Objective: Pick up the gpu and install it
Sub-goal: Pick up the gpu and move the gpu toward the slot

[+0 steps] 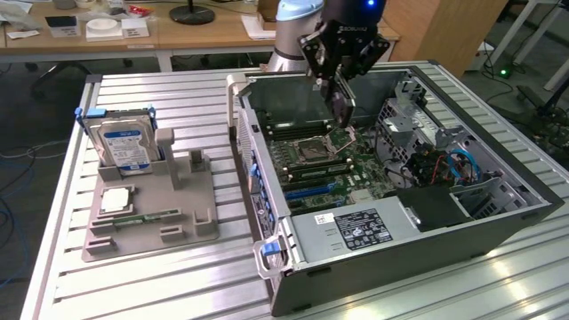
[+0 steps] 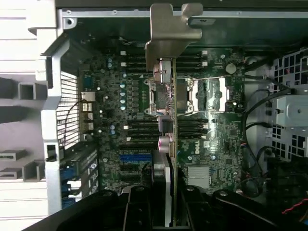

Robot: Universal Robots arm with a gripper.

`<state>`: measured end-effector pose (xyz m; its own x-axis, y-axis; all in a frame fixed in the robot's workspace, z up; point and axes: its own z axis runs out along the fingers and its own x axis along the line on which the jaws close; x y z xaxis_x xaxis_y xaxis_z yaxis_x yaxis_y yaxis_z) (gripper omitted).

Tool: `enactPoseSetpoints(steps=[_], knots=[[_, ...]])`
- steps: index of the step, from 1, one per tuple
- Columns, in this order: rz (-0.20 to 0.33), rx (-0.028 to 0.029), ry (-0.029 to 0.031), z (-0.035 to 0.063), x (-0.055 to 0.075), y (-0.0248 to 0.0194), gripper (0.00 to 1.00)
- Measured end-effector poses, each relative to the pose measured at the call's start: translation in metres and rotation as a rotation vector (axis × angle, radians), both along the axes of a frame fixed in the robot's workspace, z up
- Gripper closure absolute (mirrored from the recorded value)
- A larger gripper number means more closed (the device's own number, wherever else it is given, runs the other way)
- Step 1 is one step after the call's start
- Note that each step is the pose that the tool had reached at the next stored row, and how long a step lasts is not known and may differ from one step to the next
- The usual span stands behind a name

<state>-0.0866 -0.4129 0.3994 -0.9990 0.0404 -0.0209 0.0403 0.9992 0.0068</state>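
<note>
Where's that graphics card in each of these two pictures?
Exterior view: the gpu hangs upright from the gripper, above the motherboard.
Wrist view: the gpu is seen edge-on, silver bracket at the top of the picture.
Shared landmark: the CPU socket.

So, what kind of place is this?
Probably a robotics lab or workshop: a robot gripper holds a gpu card over an open computer case on a slatted metal table, with office desks behind.
</note>
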Motion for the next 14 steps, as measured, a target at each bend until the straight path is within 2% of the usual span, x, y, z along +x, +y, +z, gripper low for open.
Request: enactPoseSetpoints(steps=[2,14], knots=[[0.000,-0.0001,0.0001,-0.0006,0.017,0.0000,0.72],[0.000,0.0001,-0.0001,-0.0030,0.069,0.0005,0.72]])
